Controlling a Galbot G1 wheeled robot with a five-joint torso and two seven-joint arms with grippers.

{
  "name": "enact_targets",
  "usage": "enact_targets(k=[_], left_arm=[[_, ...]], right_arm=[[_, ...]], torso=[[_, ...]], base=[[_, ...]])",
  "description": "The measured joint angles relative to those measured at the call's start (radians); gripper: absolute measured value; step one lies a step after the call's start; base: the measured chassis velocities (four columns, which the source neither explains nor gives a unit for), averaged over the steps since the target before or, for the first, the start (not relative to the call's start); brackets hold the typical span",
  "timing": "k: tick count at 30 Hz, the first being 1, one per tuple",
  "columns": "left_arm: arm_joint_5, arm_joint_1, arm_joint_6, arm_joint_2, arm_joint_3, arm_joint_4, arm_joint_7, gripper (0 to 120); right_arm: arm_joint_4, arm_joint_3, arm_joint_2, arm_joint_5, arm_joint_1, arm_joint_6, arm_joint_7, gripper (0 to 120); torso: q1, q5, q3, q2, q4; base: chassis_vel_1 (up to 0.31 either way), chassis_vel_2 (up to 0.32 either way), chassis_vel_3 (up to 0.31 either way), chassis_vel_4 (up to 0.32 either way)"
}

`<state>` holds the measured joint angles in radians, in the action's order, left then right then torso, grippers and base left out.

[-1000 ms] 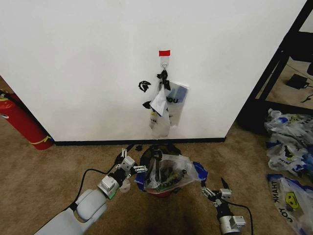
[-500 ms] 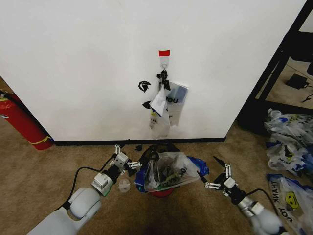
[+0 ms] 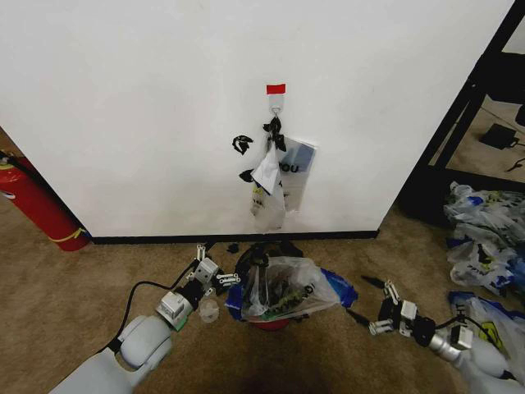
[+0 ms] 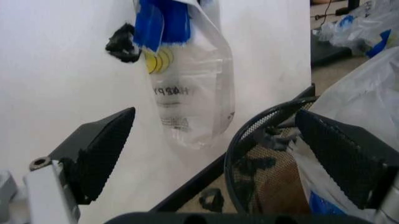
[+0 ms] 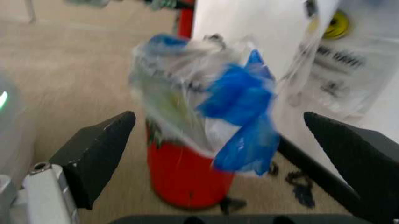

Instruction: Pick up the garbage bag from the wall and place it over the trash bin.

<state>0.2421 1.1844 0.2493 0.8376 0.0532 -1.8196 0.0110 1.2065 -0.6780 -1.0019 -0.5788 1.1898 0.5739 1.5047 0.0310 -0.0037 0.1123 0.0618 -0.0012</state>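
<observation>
The trash bin (image 3: 261, 251) is a black mesh basket with a red base (image 5: 187, 179), standing on the carpet below the wall (image 3: 148, 107). The garbage bag (image 3: 285, 289), crinkly clear plastic with blue patches, is draped in and over the bin; a blue flap (image 5: 240, 112) hangs down one side. My left gripper (image 3: 216, 268) is open just left of the bin rim (image 4: 249, 140), holding nothing. My right gripper (image 3: 362, 298) is open, a short way right of the bag and not touching it.
Whitish printed bags (image 3: 277, 185) hang from a hook under a red tape strip (image 3: 276, 88). A red fire extinguisher (image 3: 37, 205) stands at the left. A dark shelf frame (image 3: 459, 123) and heaped plastic bags (image 3: 484, 246) take up the right.
My right gripper has drawn away from the bag, to the right, and its arm has swung out to that side. The left gripper has barely shifted beside the bin. The bag stays on the bin.
</observation>
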Motion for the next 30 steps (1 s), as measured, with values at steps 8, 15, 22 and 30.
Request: enact_targets(k=[8, 15, 22, 30], left_arm=[[0.009, -0.033, -0.023, 0.008, -0.001, -0.011, 0.002, 100], [0.158, -0.230, -0.136, -0.027, -0.123, 0.008, -0.019, 100], [0.364, -0.467, -0.401, -0.018, -0.326, 0.064, -0.025, 100], [0.523, -0.614, -0.764, 0.039, -0.412, 0.112, 0.043, 100]], right_arm=[[0.025, 0.001, 0.028, -0.088, -0.013, -0.046, 0.049, 100], [0.190, 0.013, -0.007, -0.119, 0.082, 0.055, -0.100, 100], [0.436, 0.087, -0.041, -0.058, 0.230, 0.175, -0.689, 100], [0.488, 0.064, -0.058, -0.027, 0.274, 0.182, -0.717, 100]], torso=[[0.000, 0.0000, 0.000, 0.000, 0.0002], [0.000, 0.0001, 0.000, 0.000, -0.0005], [0.000, -0.0004, 0.000, 0.000, -0.0003], [0.000, -0.0002, 0.000, 0.000, -0.0001]], base=[[0.000, 0.000, 0.000, 0.000], [0.000, 0.000, 0.000, 0.000], [0.000, 0.000, 0.000, 0.000], [0.000, 0.000, 0.000, 0.000]])
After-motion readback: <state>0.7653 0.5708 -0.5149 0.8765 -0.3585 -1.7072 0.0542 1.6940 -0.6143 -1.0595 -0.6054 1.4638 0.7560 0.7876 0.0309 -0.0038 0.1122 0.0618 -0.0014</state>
